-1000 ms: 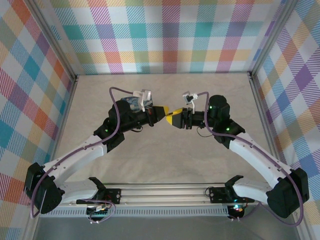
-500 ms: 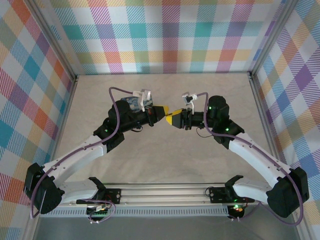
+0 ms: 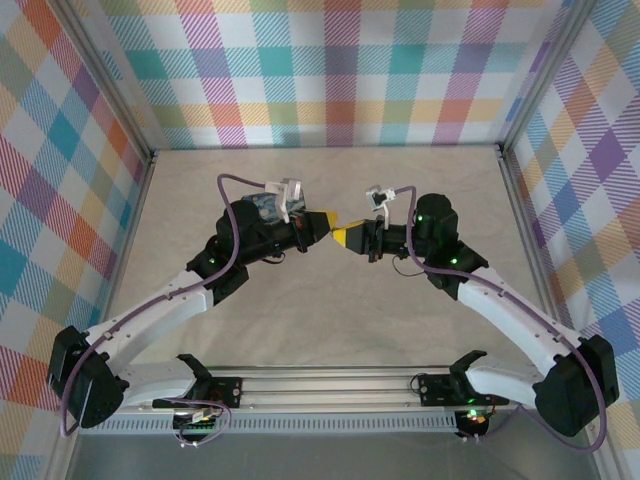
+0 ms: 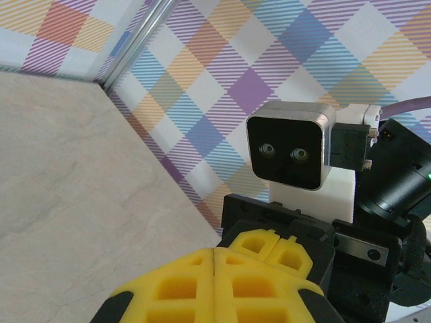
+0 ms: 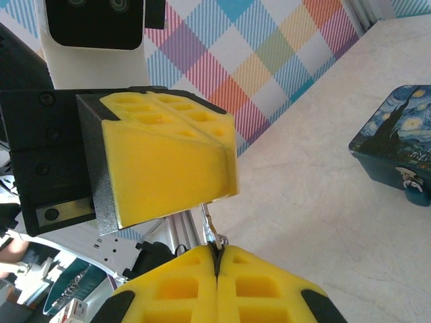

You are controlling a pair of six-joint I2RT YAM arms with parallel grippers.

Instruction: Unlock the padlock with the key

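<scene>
My two grippers meet tip to tip over the middle of the table. The right gripper (image 5: 217,250) (image 3: 340,236) is shut on the small silvery key (image 5: 210,225), which stands up out of its seam. The key's upper end runs under the left gripper's yellow fingers (image 5: 168,161). The left gripper (image 3: 328,221) (image 4: 214,252) is shut too, its seam closed, with the right gripper's fingers (image 4: 279,245) just beyond its tips. The tiny padlock (image 5: 409,188) hangs on the front of the starry-night box (image 5: 394,145), to the left of the key.
The box (image 3: 262,206) lies on the table behind the left arm's wrist, partly hidden by it. Plaid walls close in the back and both sides. Metal rails (image 3: 320,385) run along the near edge by the arm bases.
The right gripper's jaws have closed onto the key. Both arms have stayed nearly where they were, tips together.
</scene>
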